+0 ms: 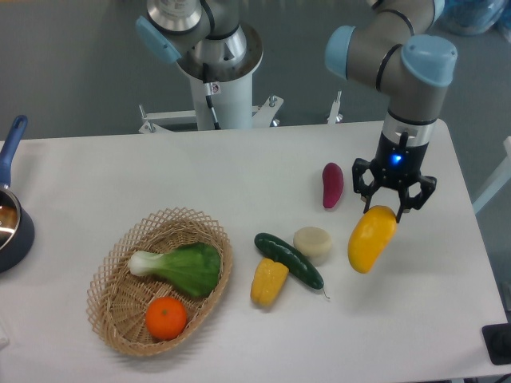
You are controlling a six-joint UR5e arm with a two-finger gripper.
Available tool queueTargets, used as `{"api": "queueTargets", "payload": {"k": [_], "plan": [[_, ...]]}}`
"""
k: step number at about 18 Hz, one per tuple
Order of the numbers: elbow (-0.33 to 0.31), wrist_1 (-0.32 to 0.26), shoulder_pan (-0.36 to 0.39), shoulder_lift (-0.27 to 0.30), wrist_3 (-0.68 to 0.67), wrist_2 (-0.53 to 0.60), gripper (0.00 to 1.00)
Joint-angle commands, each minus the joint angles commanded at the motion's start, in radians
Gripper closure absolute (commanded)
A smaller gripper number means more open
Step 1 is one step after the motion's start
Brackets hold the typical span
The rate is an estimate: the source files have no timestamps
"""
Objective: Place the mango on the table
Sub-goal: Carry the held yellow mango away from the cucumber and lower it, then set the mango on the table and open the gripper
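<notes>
Glossy yellow-orange oblong mango [371, 238], white flat bench [160, 171], tan woven wicker basket [120, 319], round orange fruit [166, 317], dark green cucumber [289, 260].
</notes>
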Motion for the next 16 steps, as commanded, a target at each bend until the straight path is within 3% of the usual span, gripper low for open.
{"api": "queueTargets", "payload": {"k": [5, 12, 16], "plan": [[-0.031, 0.002, 0.058, -0.051, -0.028, 0.002, 0.58], [-0.020, 0.006, 0.061, -0.138, -0.026, 0.005, 0.58], [-0.021, 0.009, 0.080, -0.149, -0.022, 0.005, 0.58]]}}
